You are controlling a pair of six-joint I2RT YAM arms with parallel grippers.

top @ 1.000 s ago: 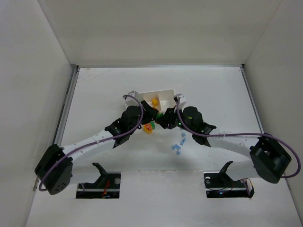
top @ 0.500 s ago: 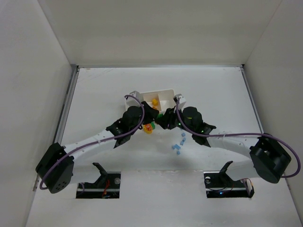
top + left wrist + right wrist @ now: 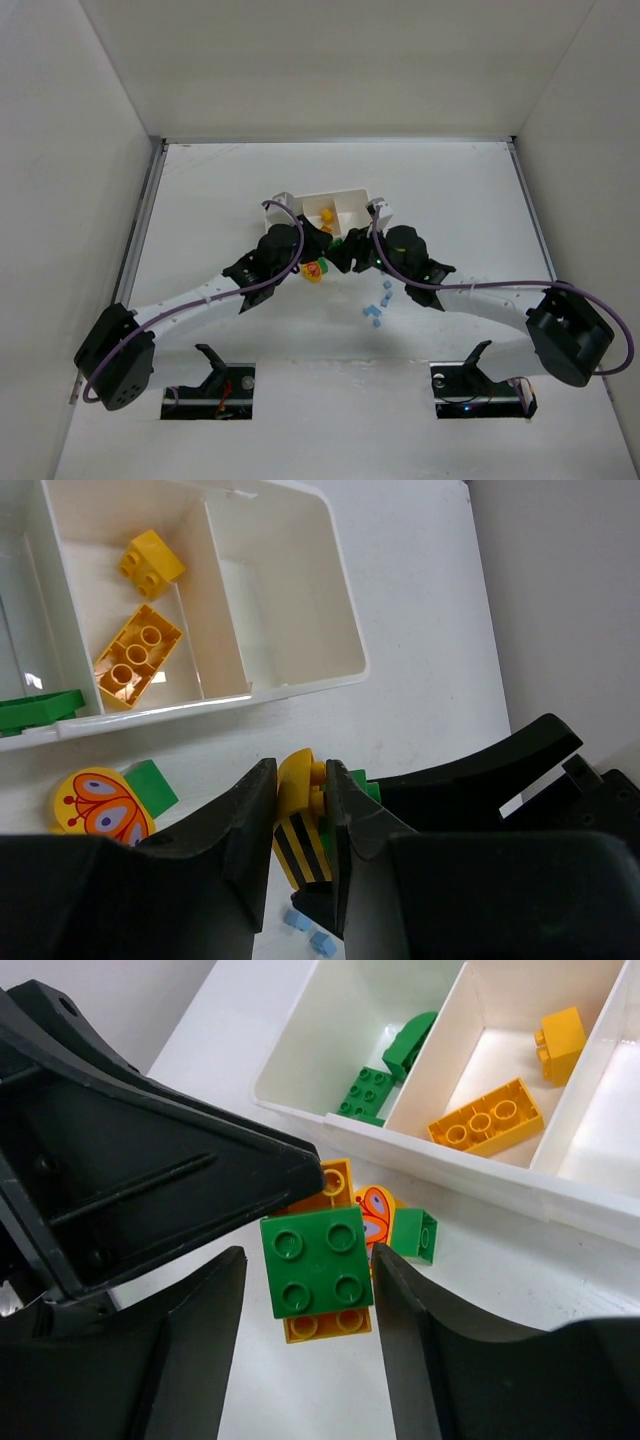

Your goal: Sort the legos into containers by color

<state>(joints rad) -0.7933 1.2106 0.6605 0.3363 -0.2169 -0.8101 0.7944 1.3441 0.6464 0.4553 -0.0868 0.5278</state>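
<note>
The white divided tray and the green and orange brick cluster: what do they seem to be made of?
White three-compartment tray: probably thin moulded plastic, semi-gloss; its walls catch soft highlights and look slightly translucent.
Green and orange brick cluster: hard moulded plastic, smooth and fairly glossy, judging by the crisp round studs, sharp edges and even colour.

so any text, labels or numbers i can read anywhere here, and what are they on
No words, numbers or logos can be read in any view.
Only pictures: a butterfly print on the yellow piece lying on the table, and black stripes on the yellow brick between the left fingers.
The tray is plain white, with no label.
</note>
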